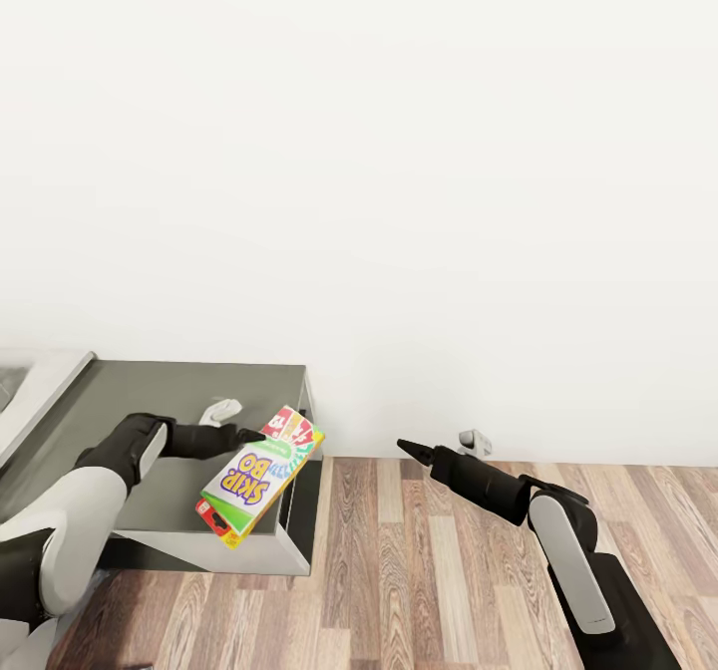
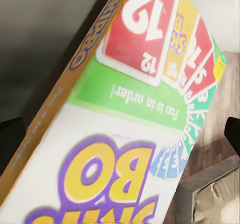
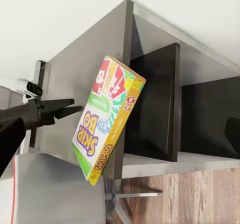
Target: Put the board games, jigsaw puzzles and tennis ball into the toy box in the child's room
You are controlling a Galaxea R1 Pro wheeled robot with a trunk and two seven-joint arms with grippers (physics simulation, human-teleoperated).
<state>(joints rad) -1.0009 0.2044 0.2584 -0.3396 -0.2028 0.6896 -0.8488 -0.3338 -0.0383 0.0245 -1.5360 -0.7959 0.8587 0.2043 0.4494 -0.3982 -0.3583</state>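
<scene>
One game box (image 1: 261, 475) shows, the white-green "SKIP-BO" one with red cards printed at one end, and it lies on the corner of a grey shelf unit (image 1: 199, 391) standing against the white wall (image 1: 399, 152). The box is tilted, its printed face up toward the head camera (the lettering reads upside down there), and its lower end hangs past the unit's front edge. In the right wrist view, two dark fingers (image 3: 60, 107) reach to the box's edge, with two dark open compartments behind it. The right gripper (image 1: 411, 448) hangs free over the wood-plank floor (image 1: 419, 570), well apart from the box; whether its jaws are parted I cannot tell.
</scene>
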